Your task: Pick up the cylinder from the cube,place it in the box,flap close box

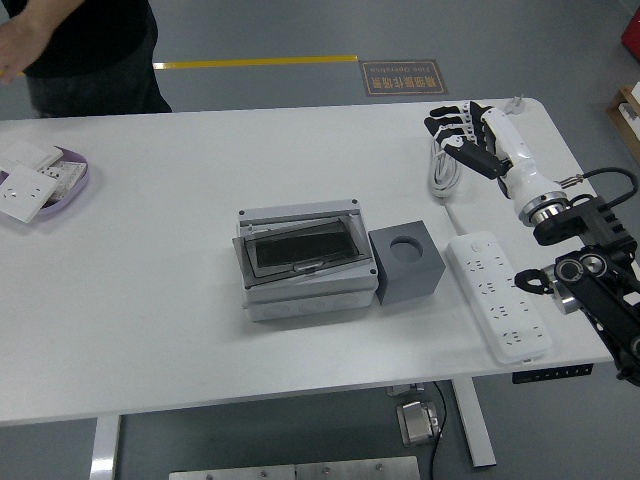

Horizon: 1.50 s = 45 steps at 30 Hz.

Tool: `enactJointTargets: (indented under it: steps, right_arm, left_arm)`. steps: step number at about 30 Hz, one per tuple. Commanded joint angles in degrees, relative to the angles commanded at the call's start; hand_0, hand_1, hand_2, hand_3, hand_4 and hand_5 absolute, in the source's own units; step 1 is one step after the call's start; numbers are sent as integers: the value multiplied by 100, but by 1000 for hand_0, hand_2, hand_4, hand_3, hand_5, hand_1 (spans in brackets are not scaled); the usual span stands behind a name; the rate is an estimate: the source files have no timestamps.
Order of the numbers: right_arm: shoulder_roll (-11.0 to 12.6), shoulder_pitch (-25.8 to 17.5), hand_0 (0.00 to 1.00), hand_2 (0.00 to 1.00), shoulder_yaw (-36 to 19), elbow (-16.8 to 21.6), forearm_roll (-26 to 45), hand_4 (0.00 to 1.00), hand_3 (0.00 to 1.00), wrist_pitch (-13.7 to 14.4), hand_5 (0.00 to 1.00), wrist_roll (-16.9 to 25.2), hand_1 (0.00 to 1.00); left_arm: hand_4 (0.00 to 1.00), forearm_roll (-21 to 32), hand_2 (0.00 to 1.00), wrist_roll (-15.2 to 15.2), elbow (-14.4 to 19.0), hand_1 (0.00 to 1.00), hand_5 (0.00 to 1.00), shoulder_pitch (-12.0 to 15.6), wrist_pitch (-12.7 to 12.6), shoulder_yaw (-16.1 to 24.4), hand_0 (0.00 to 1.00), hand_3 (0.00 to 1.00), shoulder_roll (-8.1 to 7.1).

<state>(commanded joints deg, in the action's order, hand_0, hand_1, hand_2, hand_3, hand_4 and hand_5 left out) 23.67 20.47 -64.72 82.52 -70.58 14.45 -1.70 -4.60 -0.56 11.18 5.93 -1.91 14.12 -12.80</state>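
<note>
Head view: the box sits mid-desk with its tinted flap lying down, the grey cube touching its right side with an empty socket. No cylinder shows, presumably inside. The right hand hovers near the cable, fingers loosely spread, holding nothing. Risk: the flap may be unlatched, or the hand may snag the cable.
</note>
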Motion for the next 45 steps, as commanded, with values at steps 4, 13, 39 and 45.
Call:
enactJointTargets:
  steps: [4,13,39,45]
  right_arm:
    - [1,-117,662,650,-293,-43,344,733,654,152,522,202,623]
    - [-68,-242,644,638,-577,-273,1365,734,650,441,511,828,622]
    - [112,-947,664,644,-1365,-258,2337,793,651,467,404,1293,634]
    - [147,-1164,655,632,-1438,-105,2313,787,649,458,420,1305,628]
  left_arm:
    - [722,18,625,3,6,647,253,28,1,-37,629,668,16]
    - [722,61,625,12,12,647,253,66,-6,-66,629,668,45]
    - [722,60,625,-14,2,647,253,65,-5,-109,629,668,-37]
    - [722,89,625,-10,0,647,253,98,-10,-158,629,668,-52]
